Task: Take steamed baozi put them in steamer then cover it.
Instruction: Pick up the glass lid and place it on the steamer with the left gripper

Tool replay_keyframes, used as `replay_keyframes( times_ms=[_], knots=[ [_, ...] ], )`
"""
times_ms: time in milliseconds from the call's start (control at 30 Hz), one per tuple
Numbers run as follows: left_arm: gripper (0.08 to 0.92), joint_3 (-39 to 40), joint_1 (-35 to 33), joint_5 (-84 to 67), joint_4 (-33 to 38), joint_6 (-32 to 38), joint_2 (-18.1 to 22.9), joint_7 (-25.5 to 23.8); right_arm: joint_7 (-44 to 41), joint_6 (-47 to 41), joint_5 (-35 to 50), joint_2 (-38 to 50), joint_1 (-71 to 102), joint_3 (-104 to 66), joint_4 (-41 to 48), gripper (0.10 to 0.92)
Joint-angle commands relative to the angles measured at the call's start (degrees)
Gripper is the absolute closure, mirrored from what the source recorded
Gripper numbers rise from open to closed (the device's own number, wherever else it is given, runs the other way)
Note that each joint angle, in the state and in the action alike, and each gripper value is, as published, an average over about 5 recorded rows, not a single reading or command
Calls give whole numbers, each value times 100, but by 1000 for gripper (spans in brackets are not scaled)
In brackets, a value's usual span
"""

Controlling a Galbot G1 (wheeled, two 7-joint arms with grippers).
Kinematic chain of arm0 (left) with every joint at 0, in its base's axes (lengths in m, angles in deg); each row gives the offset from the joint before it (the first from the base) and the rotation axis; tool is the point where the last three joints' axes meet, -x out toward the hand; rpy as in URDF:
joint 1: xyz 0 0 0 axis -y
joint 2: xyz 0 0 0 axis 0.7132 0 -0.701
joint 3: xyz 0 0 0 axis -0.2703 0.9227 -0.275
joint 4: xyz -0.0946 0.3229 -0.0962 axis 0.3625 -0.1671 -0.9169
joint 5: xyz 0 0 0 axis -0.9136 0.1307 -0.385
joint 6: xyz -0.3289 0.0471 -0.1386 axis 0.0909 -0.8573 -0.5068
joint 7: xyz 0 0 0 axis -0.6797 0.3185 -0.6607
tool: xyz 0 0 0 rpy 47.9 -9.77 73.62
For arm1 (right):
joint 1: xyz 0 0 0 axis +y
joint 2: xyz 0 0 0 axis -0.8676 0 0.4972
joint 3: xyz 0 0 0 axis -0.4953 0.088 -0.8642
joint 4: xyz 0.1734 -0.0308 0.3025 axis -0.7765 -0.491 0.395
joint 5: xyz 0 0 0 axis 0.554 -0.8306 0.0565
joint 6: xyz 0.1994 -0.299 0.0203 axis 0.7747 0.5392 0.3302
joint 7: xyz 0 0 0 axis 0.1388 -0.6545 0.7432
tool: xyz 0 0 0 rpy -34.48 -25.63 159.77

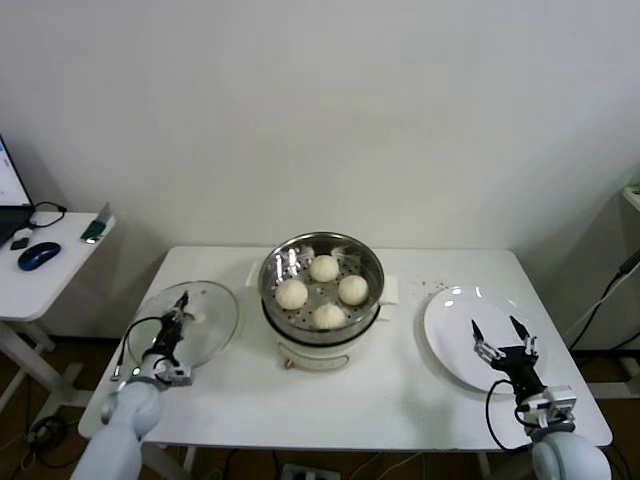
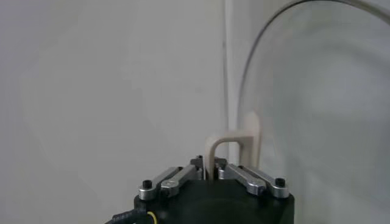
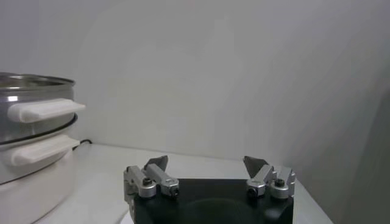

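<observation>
Four cream-white baozi (image 1: 324, 268) lie on the perforated tray inside the shiny steamer (image 1: 370, 266), which stands at the middle back of the white table (image 1: 380, 400). The clear glass lid (image 1: 205, 325) is at the table's left. My left gripper (image 1: 181, 303) is shut on the lid's white handle (image 2: 234, 141), with the glass (image 2: 317, 91) beside it in the left wrist view. My right gripper (image 1: 502, 333) is open and empty over the white plate (image 1: 450, 320). In the right wrist view, the right gripper (image 3: 206, 163) has its jaws wide apart, and the steamer (image 3: 30, 97) is off to one side.
A side table (image 1: 40, 280) with a dark mouse (image 1: 38, 255) and cables stands left of the work table. A white handle sticks out from the steamer's right side. The wall is close behind the table.
</observation>
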Motion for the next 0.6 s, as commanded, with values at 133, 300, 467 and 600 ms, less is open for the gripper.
replay_keyframes(
  times_ms=[133, 300, 467, 600],
  knots=[
    [845, -77, -1309, -576, 2633, -1166, -609, -218, -1, 18, -50, 90, -121, 54, 94, 203],
    [845, -64, -1982, -798, 4044, -2613, -1095, -405, -2, 27, -63, 177, -242, 104, 193, 203],
    [845, -24, -2293, -927, 5064, -3486, -1511, -713, 2, 15, -73, 313, -404, 210, 294, 203],
    [845, 246, -2141, -1228, 5517, -4065, -1823, -834, 23, 0, -87, 414, -579, 342, 404, 203]
  ],
)
